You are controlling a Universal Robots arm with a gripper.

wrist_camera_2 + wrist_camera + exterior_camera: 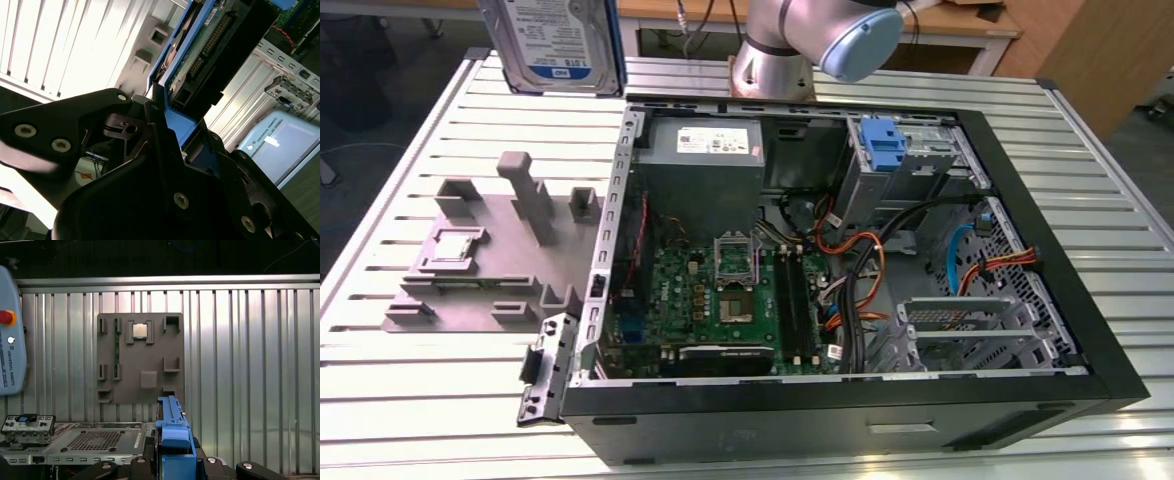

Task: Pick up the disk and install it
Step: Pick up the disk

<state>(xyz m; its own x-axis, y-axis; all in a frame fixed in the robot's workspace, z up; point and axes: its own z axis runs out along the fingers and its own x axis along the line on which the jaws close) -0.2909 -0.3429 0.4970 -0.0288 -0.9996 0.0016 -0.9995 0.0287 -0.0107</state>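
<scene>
1. The bench [427, 400] is a slatted metal table. Its far edge and the corner on the exterior view's right are in view, apart from stretches hidden behind the arm and the disk.
2. The computer case [854, 425] lies open on its side across the bench's middle and near edge, with the board and cables exposed. Its inside is lit well enough to read.
3. The arm [834, 35] rises from the bench's far edge behind the case. What can be seen is a silver link and a blue-capped joint, with the rest cut off.
4. A grey fixture tray [480, 260] sits flat on the bench along the edge on the exterior view's left, beside the case.
5. The disk [558, 40] hangs upright in the air over the far corner on the exterior view's left, label toward the camera. It is clear of the bench and well apart from the case's bays, and its upper part is cut off.
6. In the second wrist view the gripper [165, 135] has its black jaws pinching the disk's blue rail. The exact contact is partly hidden.
7. A blue caddy [885, 145] stands in the case's far bay.
8. A small chip [139, 330] rests in a pocket of the tray.
</scene>
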